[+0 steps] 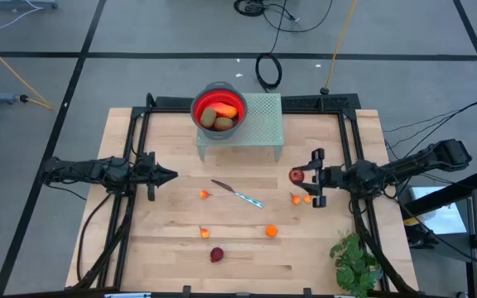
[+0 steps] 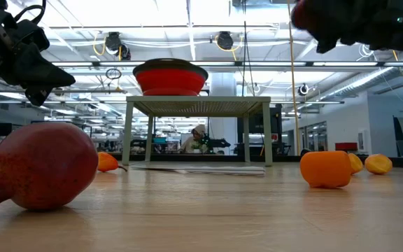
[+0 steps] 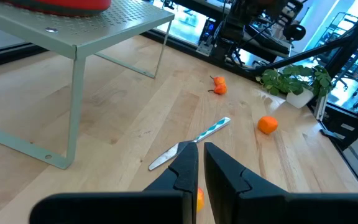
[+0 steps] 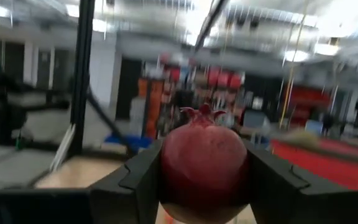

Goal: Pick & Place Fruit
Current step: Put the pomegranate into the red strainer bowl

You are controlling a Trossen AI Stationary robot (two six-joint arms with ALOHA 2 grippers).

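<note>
My right gripper (image 1: 303, 175) hangs above the table's right part, shut on a dark red round fruit (image 4: 204, 165) with a small crown. A red bowl (image 1: 218, 109) stands on a pale green perforated stand (image 1: 259, 120) at the far middle. It holds two olive-brown ovals and a red-orange piece. A second dark red fruit (image 1: 216, 254) lies near the front edge. Several tiny orange pieces (image 1: 271, 231) are scattered on the wood. My left gripper (image 1: 168, 175) waits shut at the table's left. My right gripper pinches the dark red fruit by its two round sides (image 4: 166, 168) between its two fingers. The fingers come from the table's right, slanting a little upward. The fruit is lifted clear of the table, and its crown (image 4: 202, 112) points upward.
A thin silver knife (image 1: 238, 194) lies in the table's middle, between the two arms. A green leafy plant (image 1: 356, 261) stands at the near right corner. Two tiny orange pieces (image 1: 301, 199) lie just below my right gripper.
</note>
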